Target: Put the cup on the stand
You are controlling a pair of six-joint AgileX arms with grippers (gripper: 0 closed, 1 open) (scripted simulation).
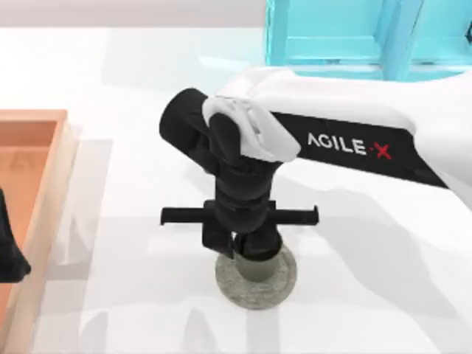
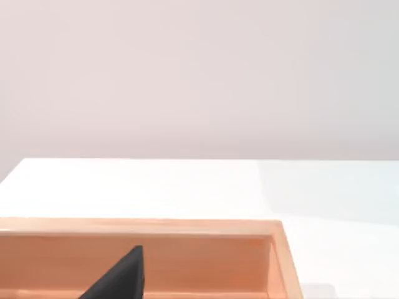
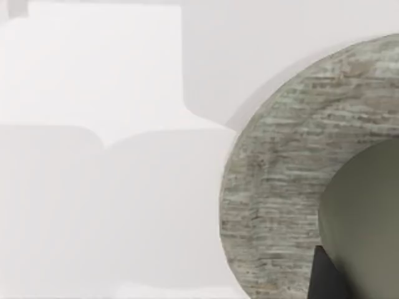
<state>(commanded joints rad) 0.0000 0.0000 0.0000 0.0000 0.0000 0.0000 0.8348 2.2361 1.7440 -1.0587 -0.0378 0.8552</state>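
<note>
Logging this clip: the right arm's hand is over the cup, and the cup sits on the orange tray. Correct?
Not quite. The cup sits on the round grey stand near the table's front middle, not on the orange tray at the left edge; the top view shows this. The right hand is indeed over the cup.

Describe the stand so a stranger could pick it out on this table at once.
Follow the right arm reaching across the white table from the cyan cabinet down to the right gripper. The stand lies flat under it, near the table's front middle, the cup over it. Unlike the orange tray at left, it is a round grey stone-textured disc.
</note>
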